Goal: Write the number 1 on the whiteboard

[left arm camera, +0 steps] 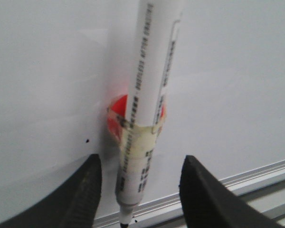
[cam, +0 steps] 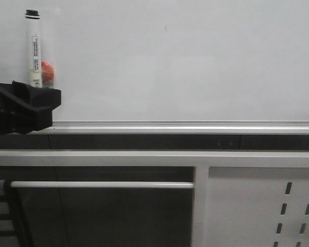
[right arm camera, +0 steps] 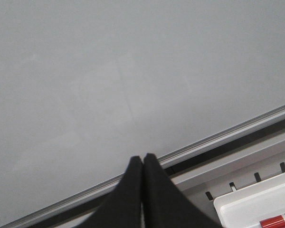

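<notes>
The marker (left arm camera: 143, 109), a light, stiff, slick tube, stands against the whiteboard (cam: 195, 62) between the spread fingers of the left gripper (left arm camera: 140, 190) (right gripper (right arm camera: 142, 190) pinched together, empty), best grasped at its taped middle.

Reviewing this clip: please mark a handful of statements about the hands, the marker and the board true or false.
1. The left hand has its fingers apart, one on each side of the marker. True.
2. The right hand grips a marker. False: its fingers are shut together on nothing.
3. A number 1 is drawn on the whiteboard. False: no stroke shows, only tiny dark specks.
4. The marker stands roughly upright against the board, with a red piece behind it. True.
5. The marker lies flat on the silver rail. False: it stands above the rail.
</notes>
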Robot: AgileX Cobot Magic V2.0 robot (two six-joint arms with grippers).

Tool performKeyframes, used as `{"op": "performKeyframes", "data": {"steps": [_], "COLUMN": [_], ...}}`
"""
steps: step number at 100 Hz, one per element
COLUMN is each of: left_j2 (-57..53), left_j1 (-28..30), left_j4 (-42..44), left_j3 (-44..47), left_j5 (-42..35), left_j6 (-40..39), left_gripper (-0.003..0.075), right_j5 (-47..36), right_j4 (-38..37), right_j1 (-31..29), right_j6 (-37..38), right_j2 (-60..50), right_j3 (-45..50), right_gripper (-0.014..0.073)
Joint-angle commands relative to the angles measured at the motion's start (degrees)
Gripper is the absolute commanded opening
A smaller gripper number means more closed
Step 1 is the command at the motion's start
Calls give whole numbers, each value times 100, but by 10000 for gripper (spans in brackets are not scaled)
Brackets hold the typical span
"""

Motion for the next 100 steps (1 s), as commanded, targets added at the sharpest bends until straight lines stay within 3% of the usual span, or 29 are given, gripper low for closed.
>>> {"op": "performKeyframes", "data": {"steps": [1,16,100], "left_j2": [-119,-119,-119], "left_j1": [-52,-52,-52], "left_j4": [-103,-191,-277], "left_j3": [-107,-96,-96], "left_j5": [-1280,-1280,-1289], "left_j6": [-55,0,0], "left_gripper": [239,-20,-18], "right_j5": [-484,-484,-484], "right_j4": [1,1,1], "right_j1": [-17,-17,-17], "right_j6": [-44,-44,-44], "right_j2": [-89,-89,-89], "right_j3": [-187,-187,-187], "right_gripper": [-71,-71,-71]}}
